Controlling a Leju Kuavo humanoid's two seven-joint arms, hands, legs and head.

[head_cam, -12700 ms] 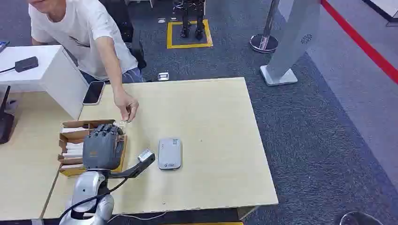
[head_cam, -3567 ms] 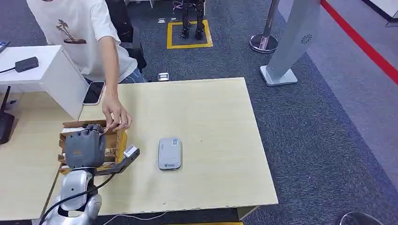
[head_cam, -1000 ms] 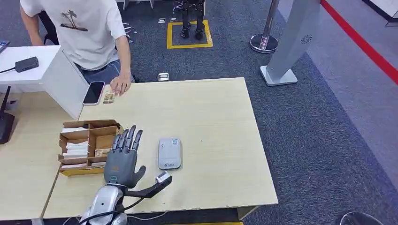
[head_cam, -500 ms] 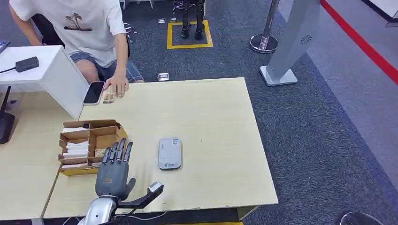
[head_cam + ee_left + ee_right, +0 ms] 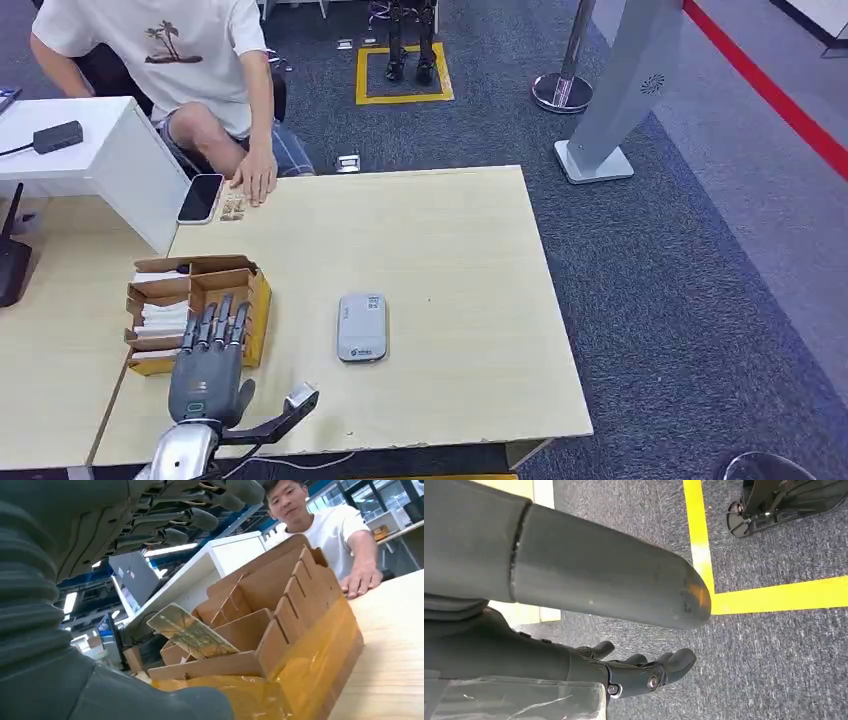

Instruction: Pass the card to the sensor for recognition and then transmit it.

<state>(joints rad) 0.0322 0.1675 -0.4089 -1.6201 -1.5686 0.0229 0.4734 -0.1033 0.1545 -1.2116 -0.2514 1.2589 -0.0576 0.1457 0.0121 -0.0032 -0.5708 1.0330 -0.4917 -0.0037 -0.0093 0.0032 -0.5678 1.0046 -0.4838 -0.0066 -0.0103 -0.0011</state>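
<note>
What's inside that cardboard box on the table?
The cardboard box has divided compartments: white cards stacked in one, a patterned card leaning in another. The left hand covers its near edge.

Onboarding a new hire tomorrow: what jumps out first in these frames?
The robot's left hand, fingers spread and holding nothing, hovers at the table's near left by a cardboard box of cards. A grey sensor lies mid-table. A person at the far left corner rests a hand on the table.
</note>
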